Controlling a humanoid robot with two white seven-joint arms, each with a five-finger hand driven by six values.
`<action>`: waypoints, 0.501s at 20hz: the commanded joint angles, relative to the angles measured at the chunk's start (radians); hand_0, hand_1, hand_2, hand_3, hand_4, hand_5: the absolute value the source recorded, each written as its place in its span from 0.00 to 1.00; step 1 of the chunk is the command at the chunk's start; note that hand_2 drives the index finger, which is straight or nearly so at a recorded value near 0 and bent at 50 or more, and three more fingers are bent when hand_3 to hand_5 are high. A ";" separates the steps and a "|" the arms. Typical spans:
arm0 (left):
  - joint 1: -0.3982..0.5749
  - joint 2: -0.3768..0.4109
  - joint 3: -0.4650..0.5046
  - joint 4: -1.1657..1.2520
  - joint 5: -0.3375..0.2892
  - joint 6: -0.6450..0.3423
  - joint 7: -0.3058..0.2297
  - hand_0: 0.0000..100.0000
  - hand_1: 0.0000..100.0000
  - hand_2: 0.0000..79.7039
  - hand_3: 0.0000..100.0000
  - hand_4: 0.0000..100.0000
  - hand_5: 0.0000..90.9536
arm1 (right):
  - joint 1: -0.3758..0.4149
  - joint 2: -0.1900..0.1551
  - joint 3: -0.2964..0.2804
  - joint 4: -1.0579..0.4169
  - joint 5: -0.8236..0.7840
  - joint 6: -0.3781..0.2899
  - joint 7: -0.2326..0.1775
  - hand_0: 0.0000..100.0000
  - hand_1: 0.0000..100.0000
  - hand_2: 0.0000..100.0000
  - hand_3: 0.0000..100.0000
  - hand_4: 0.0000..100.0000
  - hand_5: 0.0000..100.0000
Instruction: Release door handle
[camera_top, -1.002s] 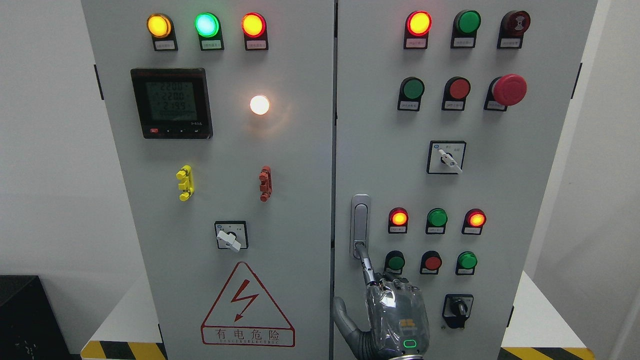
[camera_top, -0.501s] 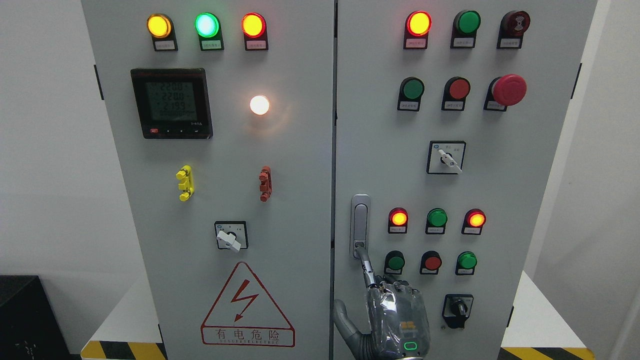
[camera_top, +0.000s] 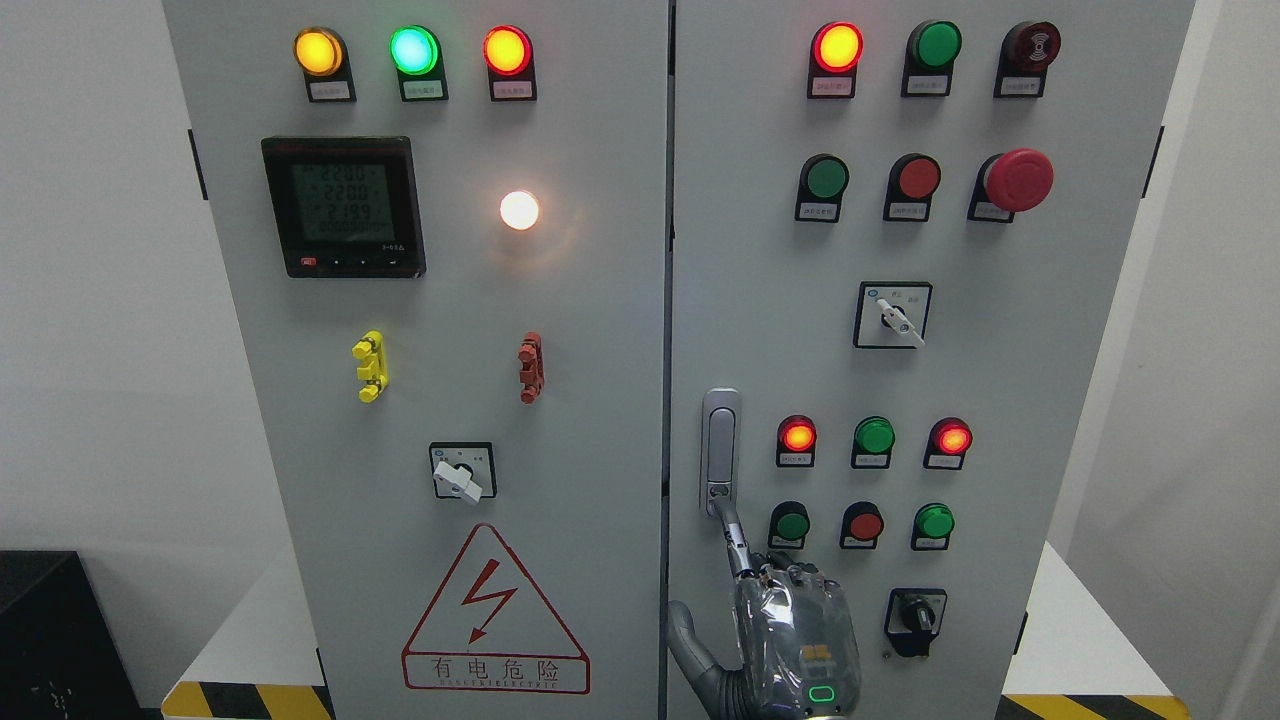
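Biggest worry is the whole right door (camera_top: 1010, 380) of the grey cabinet (camera_top: 600, 330). If the fingertip is hooked on the latch when the arm backs off, I reckon it tugs the door or flicks the latch, and the seam between the two doors looks closed right now. The right hand (camera_top: 795, 640) comes up from the bottom edge with its index finger (camera_top: 735, 540) stretched out straight. The tip touches the lower end of the door handle (camera_top: 720, 445), and I can't tell if it's pressing or just resting there. The other fingers are folded into the palm and the thumb (camera_top: 685, 640) sticks out to the side, so nothing is actually wrapped around the handle. The handle is a slim silver upright piece on the right door, just beside the centre seam. The next risk is that a sideways pull-out could bump the green button (camera_top: 791, 524) just beside the finger or the black rotary switch (camera_top: 915, 615) near the hand, so straight back seems safest. The door face is smooth painted metal, crowded with lit lamps and buttons. The cabinet stands on a white base (camera_top: 240, 630) with yellow-black hazard tape (camera_top: 245, 700), with plain white walls (camera_top: 90, 300) either side and a black box (camera_top: 50, 630) low on the left. The left arm isn't visible.
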 joint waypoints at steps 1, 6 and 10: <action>0.000 0.000 0.000 0.000 0.000 0.002 -0.001 0.00 0.00 0.05 0.10 0.00 0.00 | 0.006 0.000 0.000 0.024 -0.001 0.001 0.000 0.43 0.23 0.00 0.74 0.69 0.67; 0.000 0.000 0.000 0.000 0.000 0.000 -0.001 0.00 0.00 0.05 0.10 0.00 0.00 | 0.006 0.000 0.000 0.022 -0.001 0.001 0.000 0.43 0.23 0.00 0.75 0.69 0.67; 0.000 0.000 0.000 0.000 0.000 0.000 -0.001 0.00 0.00 0.05 0.10 0.00 0.00 | 0.011 0.000 -0.002 0.022 -0.002 0.001 0.000 0.43 0.23 0.00 0.75 0.69 0.67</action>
